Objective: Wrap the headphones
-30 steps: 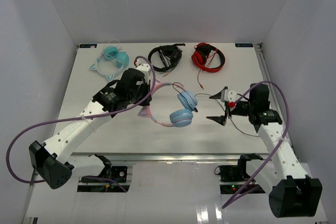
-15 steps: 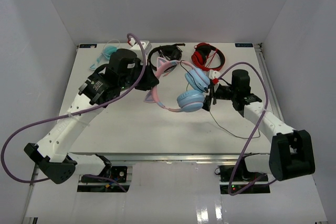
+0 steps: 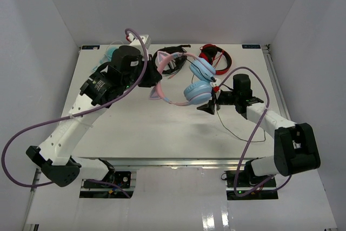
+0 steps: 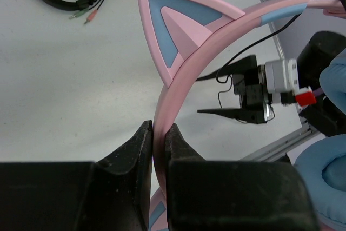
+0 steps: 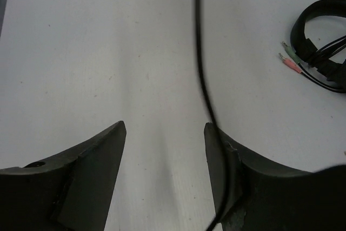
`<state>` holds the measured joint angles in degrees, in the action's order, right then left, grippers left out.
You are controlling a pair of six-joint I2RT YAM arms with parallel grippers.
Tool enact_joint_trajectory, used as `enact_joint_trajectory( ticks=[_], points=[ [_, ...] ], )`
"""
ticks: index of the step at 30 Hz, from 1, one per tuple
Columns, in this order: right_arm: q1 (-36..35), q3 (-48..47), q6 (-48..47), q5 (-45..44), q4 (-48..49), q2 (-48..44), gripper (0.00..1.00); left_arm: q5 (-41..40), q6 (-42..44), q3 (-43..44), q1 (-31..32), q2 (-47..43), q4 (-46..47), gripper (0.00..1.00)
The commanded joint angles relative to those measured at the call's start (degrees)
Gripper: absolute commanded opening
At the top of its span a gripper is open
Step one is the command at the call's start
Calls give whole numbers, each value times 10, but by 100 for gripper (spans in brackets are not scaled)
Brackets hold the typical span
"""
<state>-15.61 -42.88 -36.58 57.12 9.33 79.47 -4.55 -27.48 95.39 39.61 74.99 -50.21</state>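
The headphones have a pink cat-ear headband, light blue ear cups and a thin black cable. My left gripper is shut on the headband and holds them off the table. In the left wrist view the jaws pinch the pink band below a cat ear. My right gripper is open just below the lower ear cup. In the right wrist view the cable hangs past the inner edge of the right finger, not pinched.
Black headphones and red headphones lie at the back of the table, and teal cat-ear headphones lie at the back left, partly behind my left arm. The cable's loose end trails on the table toward the front right.
The headphones were already held up and are now higher. My right gripper moved left and back, in under the ear cups.
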Motion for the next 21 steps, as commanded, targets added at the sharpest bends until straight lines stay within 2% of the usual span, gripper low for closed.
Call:
enact_joint_trajectory(
  ticks=[1,3,7,9,14,18,21],
  points=[
    [-19,8,-3,3,-50,-4,34,-51,-63,10,0,-35,83,0],
    [-32,-14,10,-4,-90,-7,17,-92,-106,4,-1,-37,97,0],
    [-75,-28,45,-63,-120,-61,9,-182,-203,-87,-4,-60,204,0],
    [-111,-43,45,-139,-167,-98,8,-230,-234,-105,-5,-53,246,0],
    [-176,-90,25,-311,-263,-141,8,-304,-287,-77,-5,28,259,0],
    [-201,-145,-9,-410,-323,-125,8,-335,-259,-28,-5,111,255,0],
    [-215,-199,-31,-501,-353,-123,8,-360,-196,7,-4,199,235,0]
  ],
)
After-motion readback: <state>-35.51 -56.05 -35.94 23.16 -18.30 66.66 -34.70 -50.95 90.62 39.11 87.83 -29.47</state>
